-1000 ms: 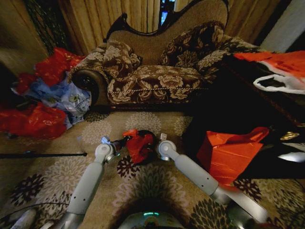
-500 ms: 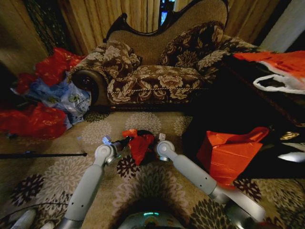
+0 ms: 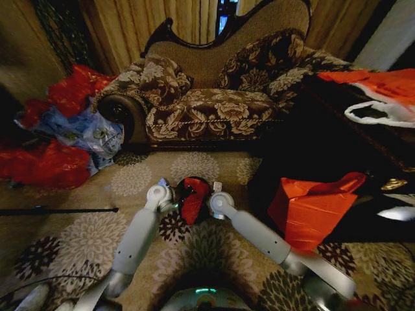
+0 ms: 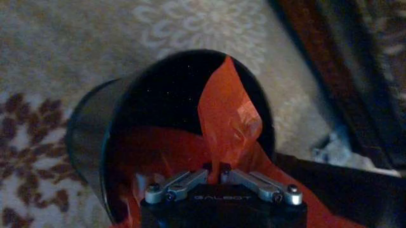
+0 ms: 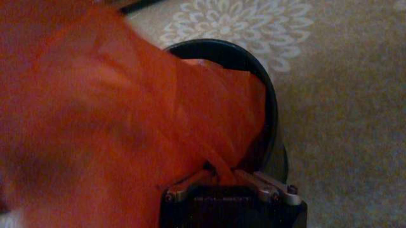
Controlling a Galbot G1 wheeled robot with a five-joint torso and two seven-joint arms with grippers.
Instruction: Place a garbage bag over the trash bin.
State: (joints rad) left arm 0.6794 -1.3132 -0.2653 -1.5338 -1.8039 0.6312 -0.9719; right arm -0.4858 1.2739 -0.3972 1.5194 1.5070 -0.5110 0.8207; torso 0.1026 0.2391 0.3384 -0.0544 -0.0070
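The small black trash bin (image 3: 191,214) stands on the carpet just ahead of me, between my two wrists. The shiny red garbage bag (image 3: 193,197) hangs into its mouth. My left gripper (image 4: 216,168) is shut on one strip of the garbage bag (image 4: 228,118) above the trash bin (image 4: 89,128), whose dark inside shows beside the plastic. My right gripper (image 5: 222,172) is shut on another fold of the garbage bag (image 5: 114,104), which spreads wide over the trash bin (image 5: 269,109) and hides most of its opening.
A patterned sofa (image 3: 214,97) stands behind the bin. Red and blue bags (image 3: 65,129) are heaped at the left. A stiff orange-red bag (image 3: 311,207) stands at the right beside a dark table (image 3: 350,129). A black rod (image 3: 58,210) lies on the carpet.
My left wrist has swung in toward the bin and the right one shifted slightly. The bag has drawn from a spread bunch into a narrower strip over the bin's mouth.
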